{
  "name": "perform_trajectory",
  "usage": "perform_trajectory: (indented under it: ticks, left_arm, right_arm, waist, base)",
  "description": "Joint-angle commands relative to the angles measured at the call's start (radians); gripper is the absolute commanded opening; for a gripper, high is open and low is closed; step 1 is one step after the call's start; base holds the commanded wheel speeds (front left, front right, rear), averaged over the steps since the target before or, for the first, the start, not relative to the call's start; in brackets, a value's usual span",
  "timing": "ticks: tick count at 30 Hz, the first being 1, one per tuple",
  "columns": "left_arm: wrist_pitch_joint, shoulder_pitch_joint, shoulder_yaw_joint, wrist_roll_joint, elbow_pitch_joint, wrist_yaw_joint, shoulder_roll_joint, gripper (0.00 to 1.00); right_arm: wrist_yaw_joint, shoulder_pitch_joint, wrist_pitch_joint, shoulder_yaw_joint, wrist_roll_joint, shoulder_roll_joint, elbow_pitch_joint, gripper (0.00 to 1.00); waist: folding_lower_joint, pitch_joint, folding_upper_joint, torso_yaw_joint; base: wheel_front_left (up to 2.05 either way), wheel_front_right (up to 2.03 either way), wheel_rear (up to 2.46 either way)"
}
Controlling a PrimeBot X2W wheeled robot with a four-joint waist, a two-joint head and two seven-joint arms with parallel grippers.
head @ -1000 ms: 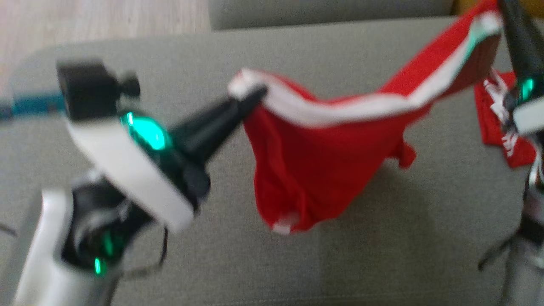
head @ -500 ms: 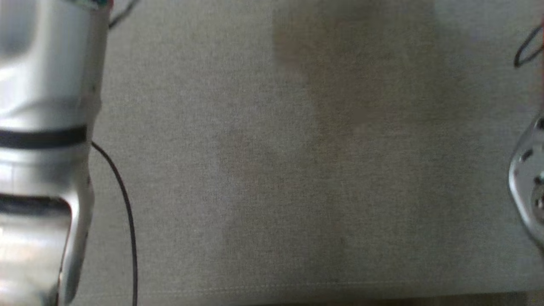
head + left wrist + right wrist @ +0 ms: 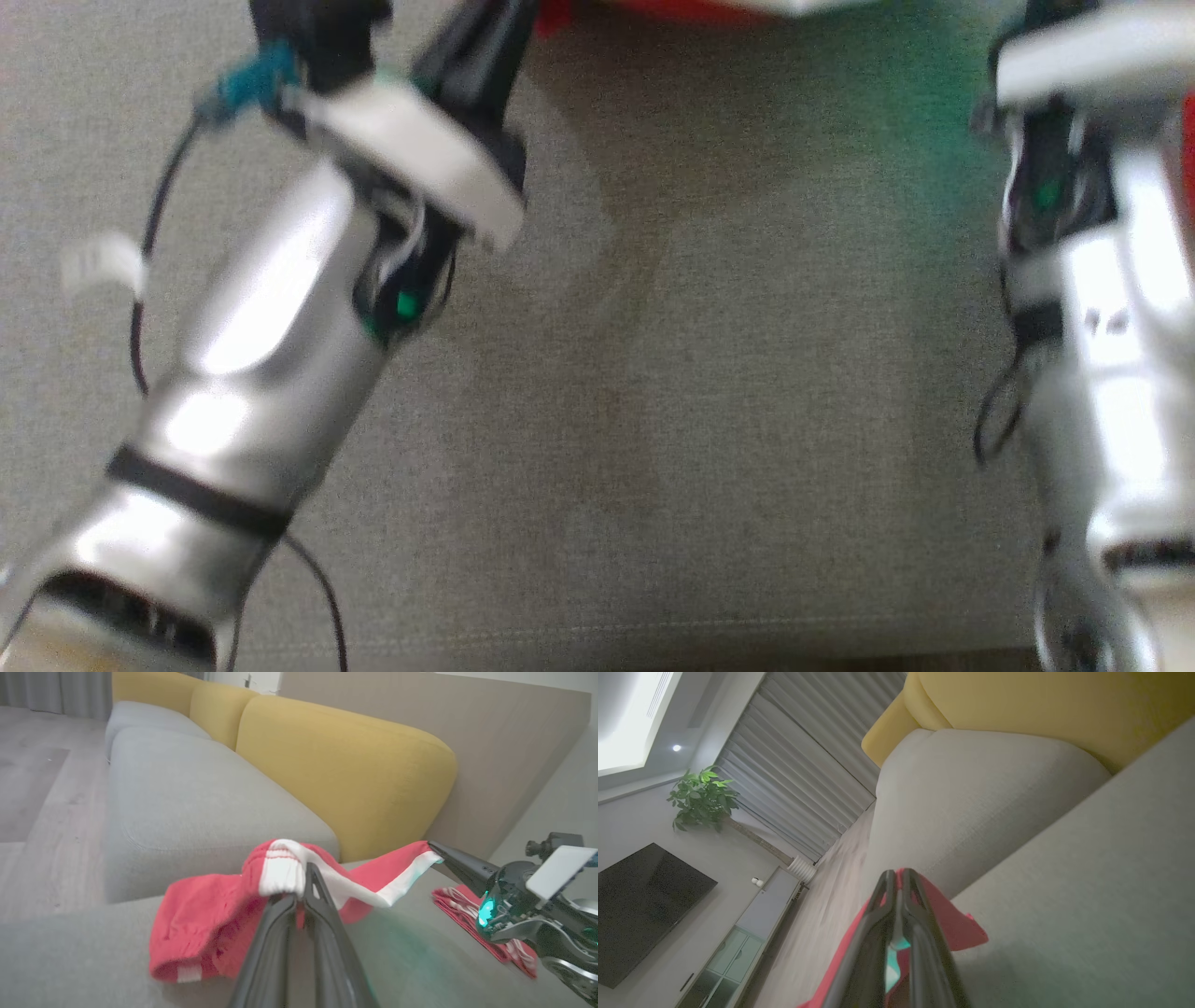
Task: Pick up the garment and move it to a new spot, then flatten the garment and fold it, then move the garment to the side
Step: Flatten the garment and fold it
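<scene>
The garment [image 3: 205, 919] is a pair of red shorts with white side stripes, stretched in the air between my two grippers above a grey cushion [image 3: 420, 961]. My left gripper [image 3: 306, 872] is shut on the waist corner, at the top of a white stripe, and the gathered red waist hangs down to its left. My right gripper [image 3: 439, 851] pinches the leg hem at the other end of the stripe. In the right wrist view, that gripper [image 3: 899, 875] is shut on red cloth [image 3: 957, 928]. In the head view, a red strip of garment [image 3: 672, 7] shows at the top edge, beside the left fingers [image 3: 481, 51].
A second red cloth with white markings [image 3: 472, 914] lies flat on the cushion below my right gripper. Yellow backrests [image 3: 350, 765] and a grey seat [image 3: 187, 788] stand behind. The cushion's front seam [image 3: 653, 630] runs along the bottom of the head view. Wooden floor [image 3: 32, 812] lies to the left.
The head camera has swung down and partly back, so the whole picture shifted. The garment stays held between both shut grippers.
</scene>
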Motion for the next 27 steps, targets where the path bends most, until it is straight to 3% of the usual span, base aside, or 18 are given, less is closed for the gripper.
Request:
perform_trajectory:
  ticks: [1, 9, 19, 23, 27]
  left_arm:
    - [-0.012, -0.004, 0.021, -0.015, -0.063, -0.006, 0.052, 0.00]
    - [-0.021, 0.324, -0.066, -0.012, -0.292, 0.002, 0.138, 0.00]
    - [0.008, 0.705, -0.150, -0.064, -0.522, 0.119, 0.207, 0.00]
    - [0.018, 0.788, -0.168, -0.100, -0.580, 0.147, 0.207, 0.00]
    - [0.013, 0.790, -0.163, -0.125, -0.609, 0.150, 0.167, 0.00]
  right_arm:
    - [-0.001, 0.023, -0.006, 0.015, 0.014, 0.016, -0.079, 0.00]
    - [-0.001, 0.461, 0.045, -0.060, -0.029, 0.016, -0.413, 0.00]
    - [-0.001, 0.935, 0.199, -0.211, -0.054, 0.016, -0.753, 0.00]
    - [-0.001, 1.049, 0.232, -0.269, -0.033, 0.016, -0.843, 0.00]
    - [-0.001, 1.020, 0.267, -0.277, -0.064, 0.016, -0.886, 0.00]
  waist:
    - [0.0001, -0.008, 0.0000, -0.002]
    - [0.0001, -0.113, 0.0000, -0.004]
    - [0.0001, -0.243, 0.0000, 0.000]
    - [0.0001, -0.235, 0.0000, 0.016]
    - [0.0001, -0.200, 0.0000, 0.041]
  base:
    - [0.00, 0.00, 0.00]
    - [0.00, 0.00, 0.00]
    - [0.00, 0.00, 0.00]
    - [0.00, 0.00, 0.00]
    - [0.00, 0.00, 0.00]
